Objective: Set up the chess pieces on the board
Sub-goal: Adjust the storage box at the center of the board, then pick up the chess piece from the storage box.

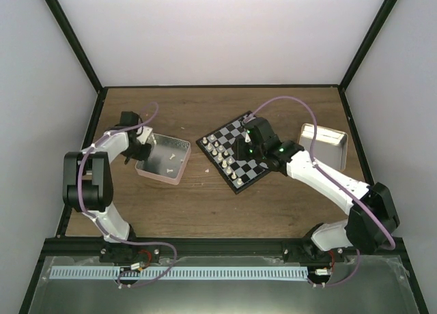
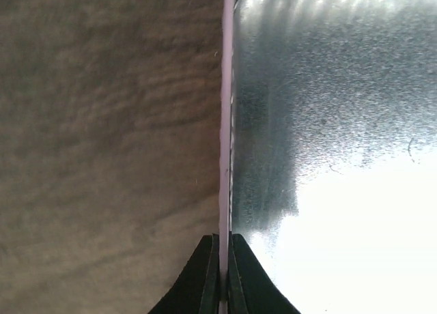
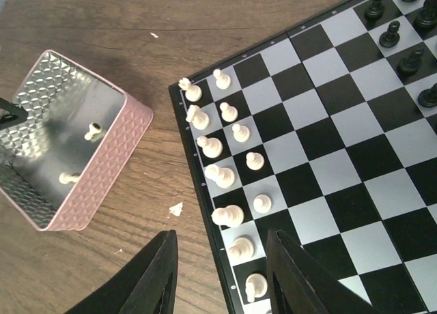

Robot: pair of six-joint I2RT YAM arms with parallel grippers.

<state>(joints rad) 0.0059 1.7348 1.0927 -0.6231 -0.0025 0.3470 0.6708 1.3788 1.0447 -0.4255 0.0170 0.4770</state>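
L gripper [image 2: 223, 263] clamps pink tin's [image 2: 223, 123] thin wall (shiny inside); R gripper [image 3: 222, 259] fingers apart over checkered board [image 3: 328, 157].

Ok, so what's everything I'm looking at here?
chessboard: one, black and pale grey, on the table
cream chess pieces: at least twelve, two rows along one board edge
black chess pieces: several, opposite board edge
pink tin: one, silvery inside, left of the board
loose pieces: two, cream, inside the pink tin
tan box: one, silvery inside, right of the board
scrap: one, white, between tin and board
table: one, brown wood
left gripper: black, shut on the tin's wall
right gripper: black, open, over the cream rows
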